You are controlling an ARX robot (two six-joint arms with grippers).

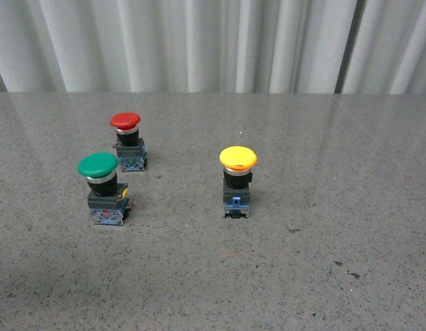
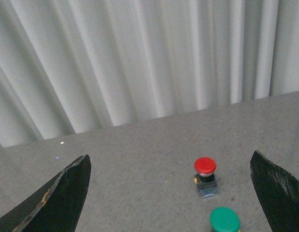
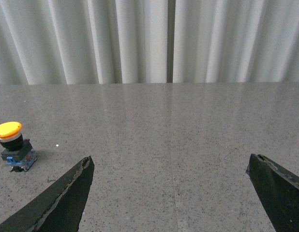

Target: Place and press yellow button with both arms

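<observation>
On the grey table (image 1: 351, 227), the yellow button (image 1: 237, 176) stands upright, untouched, right of the green button (image 1: 101, 183) and red button (image 1: 127, 138), with left gripper (image 2: 170, 154) and right gripper (image 3: 170, 157) both spread wide and empty, so placing and pressing are judged outstanding.

On the table (image 1: 323, 262), the yellow button (image 1: 238, 181) stands right of centre, well apart from the green button (image 1: 103, 187) at left. The red button (image 1: 127, 140) stands near it, behind; a curtain (image 1: 213, 41) hangs beyond.
</observation>
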